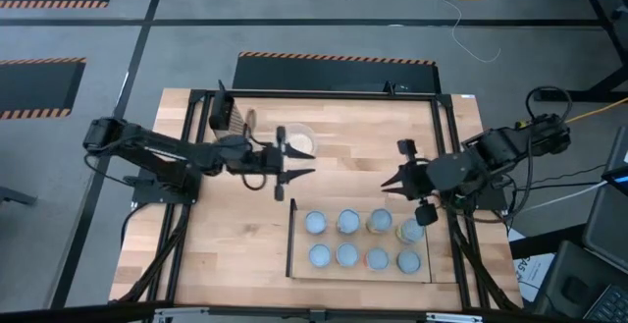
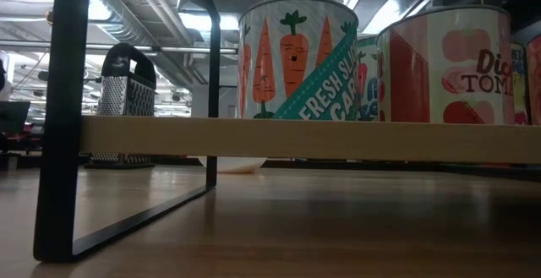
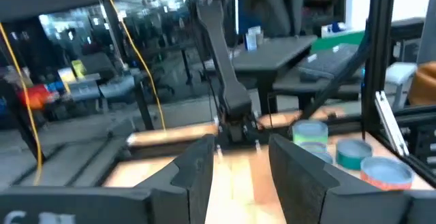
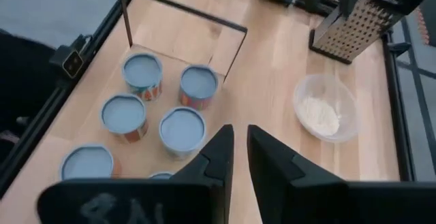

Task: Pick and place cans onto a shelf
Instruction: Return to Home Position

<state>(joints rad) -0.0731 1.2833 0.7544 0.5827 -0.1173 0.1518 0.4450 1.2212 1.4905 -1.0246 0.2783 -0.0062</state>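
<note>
Several cans (image 1: 347,222) with pale blue tops stand in two rows on the shelf (image 1: 294,240), a light-wood panel with a thin dark edge. In the low view a carrot can (image 2: 296,58) and a tomato can (image 2: 448,62) stand on the raised shelf board (image 2: 169,136). My right gripper (image 1: 391,181) hangs above the table just beyond the shelf's far right part. It is shut to a thin slit (image 4: 240,139) with nothing in it, and the cans (image 4: 182,127) lie below it. My left gripper (image 1: 299,173) is level and open (image 3: 242,156) beyond the shelf's far left corner, empty.
A clear bowl (image 1: 297,139) with white powder (image 4: 319,115) and a metal grater (image 1: 231,117) stand at the table's far side. A dark metal frame (image 1: 442,146) runs around the table. Bare wood (image 1: 235,235) lies left of the shelf.
</note>
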